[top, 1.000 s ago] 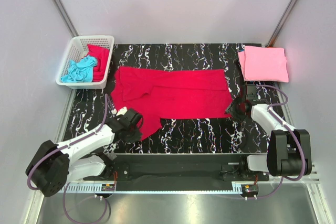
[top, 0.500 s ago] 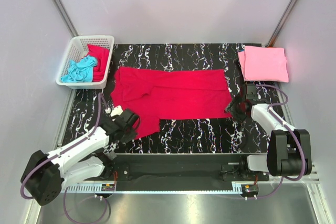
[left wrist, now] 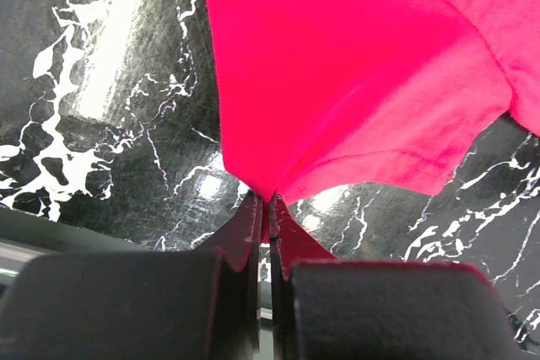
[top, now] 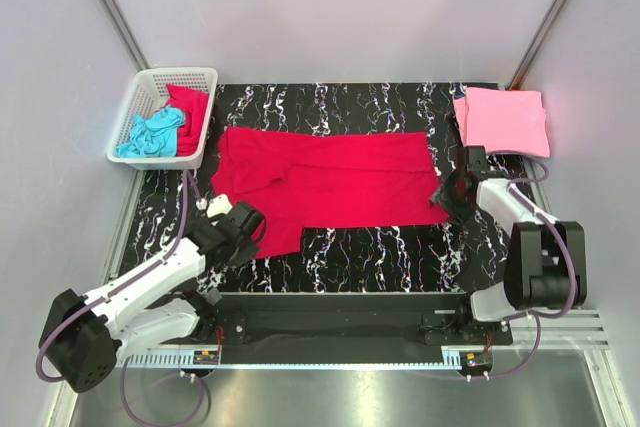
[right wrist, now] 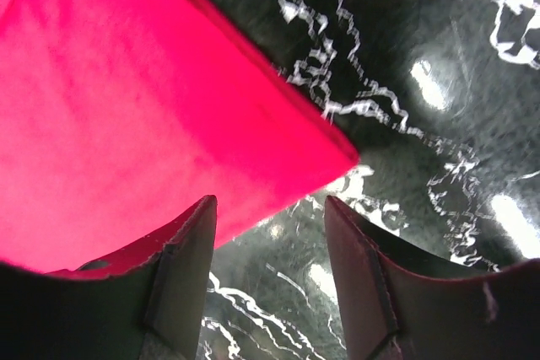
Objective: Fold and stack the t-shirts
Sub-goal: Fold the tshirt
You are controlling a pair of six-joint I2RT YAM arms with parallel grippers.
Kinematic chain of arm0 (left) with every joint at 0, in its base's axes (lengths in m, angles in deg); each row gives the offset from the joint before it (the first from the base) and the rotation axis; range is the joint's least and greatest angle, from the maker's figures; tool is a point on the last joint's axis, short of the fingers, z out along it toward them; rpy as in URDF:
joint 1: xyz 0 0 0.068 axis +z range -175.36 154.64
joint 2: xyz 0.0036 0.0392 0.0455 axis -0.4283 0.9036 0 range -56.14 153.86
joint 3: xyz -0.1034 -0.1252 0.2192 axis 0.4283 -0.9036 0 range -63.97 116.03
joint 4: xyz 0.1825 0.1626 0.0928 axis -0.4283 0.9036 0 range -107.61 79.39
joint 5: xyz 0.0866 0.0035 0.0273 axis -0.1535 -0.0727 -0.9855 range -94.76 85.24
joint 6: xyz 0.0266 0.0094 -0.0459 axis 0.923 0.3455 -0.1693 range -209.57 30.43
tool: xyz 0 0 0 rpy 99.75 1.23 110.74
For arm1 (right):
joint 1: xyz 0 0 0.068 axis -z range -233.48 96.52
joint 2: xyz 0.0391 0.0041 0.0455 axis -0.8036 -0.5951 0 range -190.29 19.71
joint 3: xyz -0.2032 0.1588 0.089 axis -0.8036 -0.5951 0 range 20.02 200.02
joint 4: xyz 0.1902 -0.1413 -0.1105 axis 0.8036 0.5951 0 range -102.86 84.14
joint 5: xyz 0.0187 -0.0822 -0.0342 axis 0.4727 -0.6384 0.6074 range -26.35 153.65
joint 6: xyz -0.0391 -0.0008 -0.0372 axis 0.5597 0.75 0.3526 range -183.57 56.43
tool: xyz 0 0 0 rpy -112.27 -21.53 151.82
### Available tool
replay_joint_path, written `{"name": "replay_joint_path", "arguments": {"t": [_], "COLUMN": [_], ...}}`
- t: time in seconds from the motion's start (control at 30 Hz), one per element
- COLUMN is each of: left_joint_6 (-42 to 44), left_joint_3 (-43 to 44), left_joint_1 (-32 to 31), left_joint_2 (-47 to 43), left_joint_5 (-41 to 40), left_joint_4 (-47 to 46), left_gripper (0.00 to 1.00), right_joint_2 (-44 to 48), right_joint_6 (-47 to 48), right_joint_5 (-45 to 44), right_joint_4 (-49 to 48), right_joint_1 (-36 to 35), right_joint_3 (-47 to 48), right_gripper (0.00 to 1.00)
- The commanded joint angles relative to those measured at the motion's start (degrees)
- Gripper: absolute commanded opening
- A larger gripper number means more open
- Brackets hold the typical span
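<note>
top view and both wrist views. the crimson t-shirt lies spread across the middle of the black marbled table, its long axis running from 9 to 3 o'clock. the left gripper sits at the shirt's 7 o'clock corner. in the left wrist view its fingers are pressed together on a small pinch of the crimson fabric, which fans out from the tips toward 12 o'clock in a taut, smooth wedge with a stitched hem at its 4 o'clock side. the right gripper sits at the shirt's 4 o'clock corner. in the right wrist view its fingers stand apart with nothing clamped; the shirt's corner lies flat on the table just beyond them, the fabric passing under the finger at 8 o'clock and ending in a sharp point toward 3 o'clock. the shirt is mostly flat and even in colour, with soft creases and overlapping folds at its 9 o'clock end and a straight edge along 12 o'clock. a folded pink t-shirt rests at the table's 2 o'clock corner, well apart from the crimson one. a white basket at 10 o'clock, on the table, holds a turquoise t-shirt and a red t-shirt, both crumpled.
</note>
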Motion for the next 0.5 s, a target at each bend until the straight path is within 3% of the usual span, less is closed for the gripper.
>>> {"name": "replay_joint_path", "arguments": {"t": [0.0,0.27,0.37,0.4,0.47], "left_joint_6": [0.4,0.6,0.6,0.6,0.6], "left_joint_3": [2.7,2.3,2.1,2.1,2.3], "left_joint_1": [-0.2,-0.2,-0.2,-0.2,-0.2], "left_joint_2": [-0.1,-0.3,-0.6,-0.7,-0.9], "left_joint_5": [-2.3,-2.3,-2.4,-2.5,-2.6], "left_joint_4": [0.1,0.3,0.2,0.2,0.3], "left_gripper": [0.0,0.0,0.0,0.0,0.0], "right_joint_2": [-4.1,-6.4,-6.7,-6.9,-7.2], "right_joint_6": [1.0,1.2,1.3,1.5,1.6], "right_joint_5": [-4.1,-4.7,-4.7,-4.4,-4.0], "right_joint_4": [3.4,5.6,5.5,5.4,5.1], "right_joint_1": [2.2,2.9,2.9,2.9,2.9], "right_joint_3": [4.2,3.7,3.4,3.4,3.5], "right_gripper": [0.6,0.58,0.53,0.41,0.27]}}
